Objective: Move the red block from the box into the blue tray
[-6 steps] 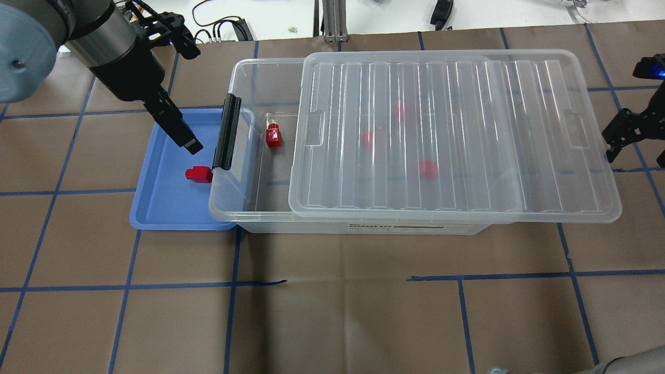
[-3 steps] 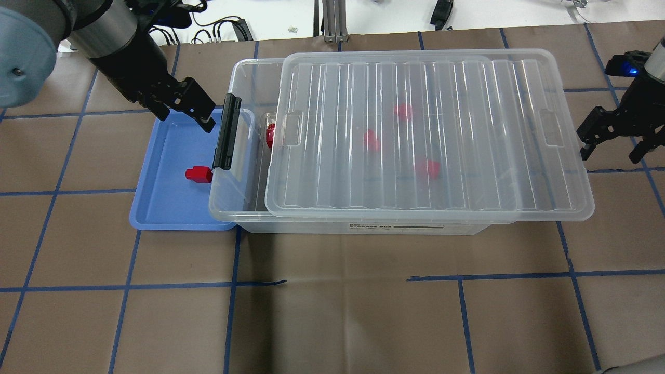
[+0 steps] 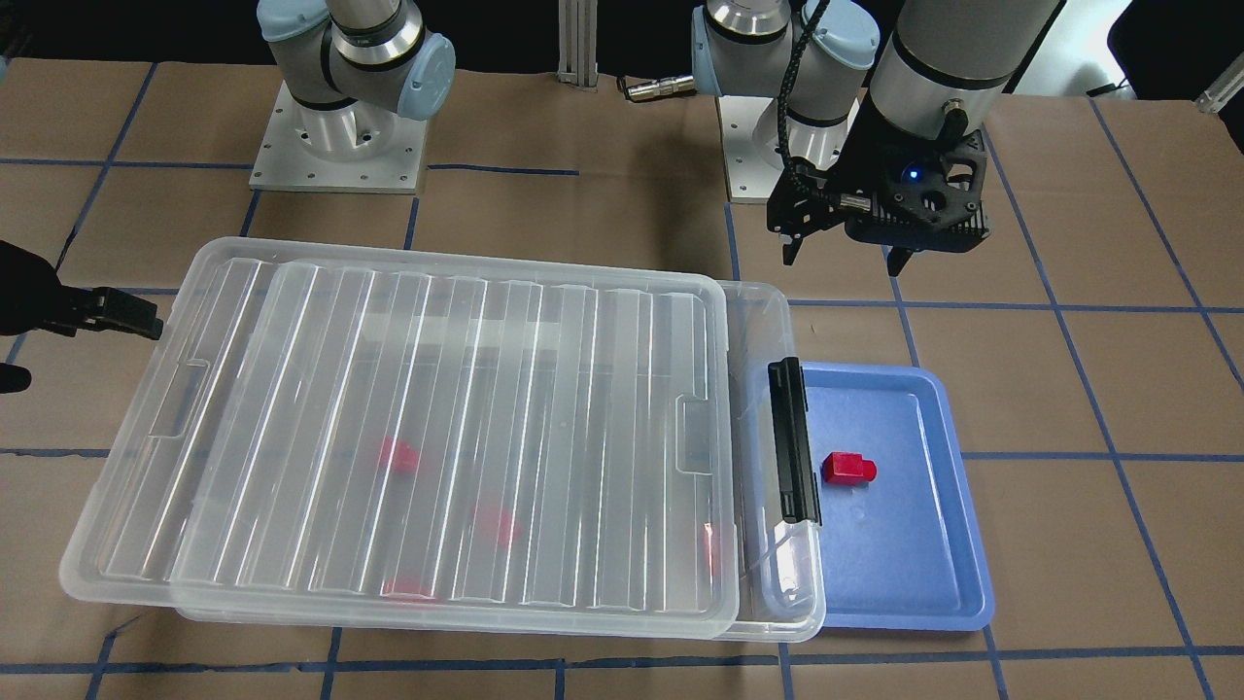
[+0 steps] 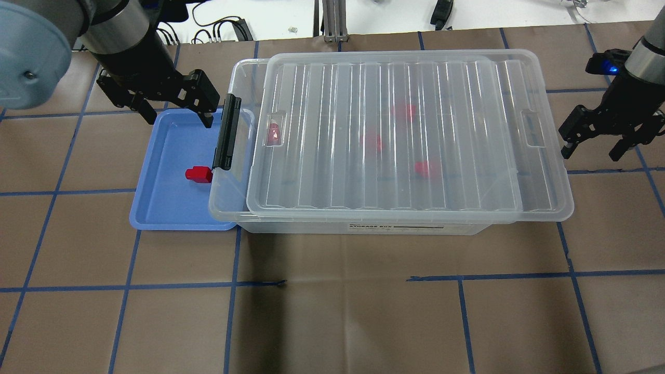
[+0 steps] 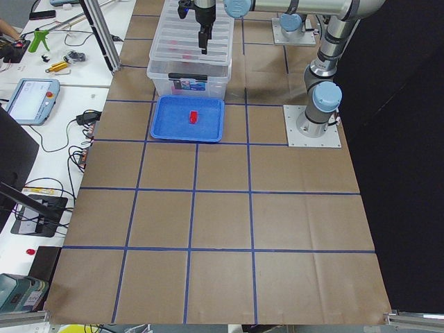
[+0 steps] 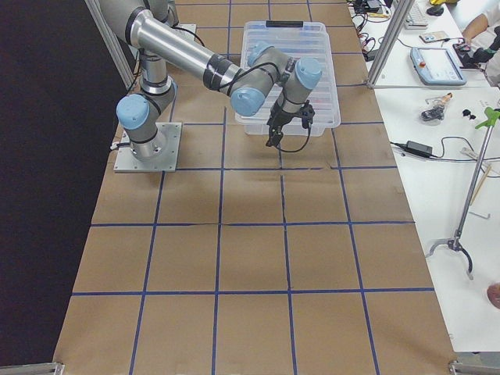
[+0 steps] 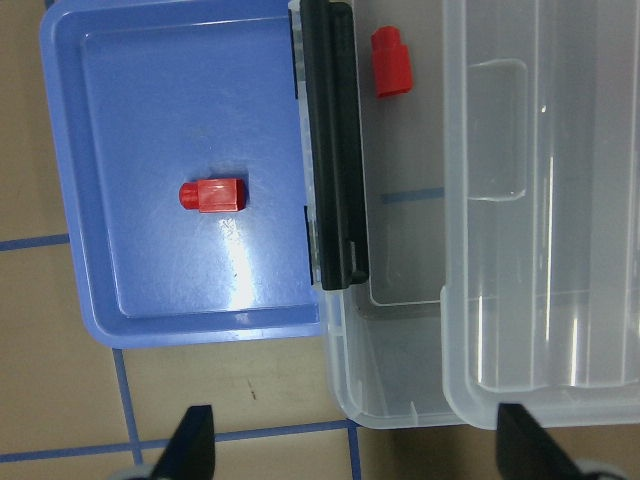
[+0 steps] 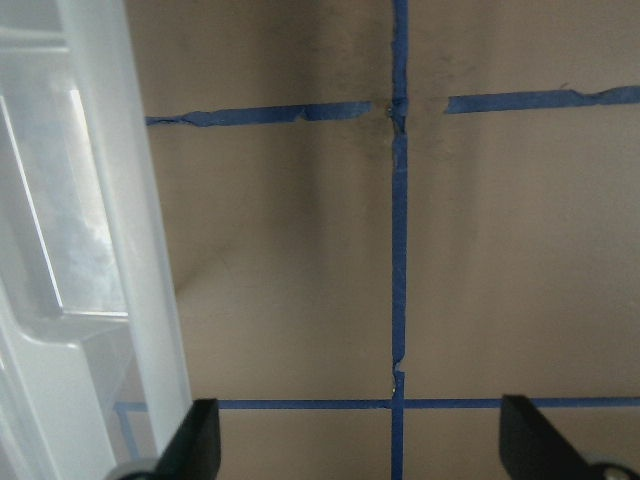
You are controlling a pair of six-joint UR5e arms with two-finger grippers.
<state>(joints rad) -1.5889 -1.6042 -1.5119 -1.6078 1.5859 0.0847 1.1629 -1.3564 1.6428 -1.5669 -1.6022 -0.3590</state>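
One red block (image 4: 199,174) is seen lying in the blue tray (image 4: 156,208). The left gripper (image 4: 178,118) and right gripper (image 4: 590,152) are held spread wide, empty.

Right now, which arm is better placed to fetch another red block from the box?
Left. The open left claw hovers by the clear plastic box's latch end, near a small red plastic block at the ribbed lid's edge; the right claw is beyond the far end.

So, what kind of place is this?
Probably a robotics lab: a left arm and right arm bolted to a paper-covered table with a blue tape grid, and a side bench holding a teach pendant and cables.
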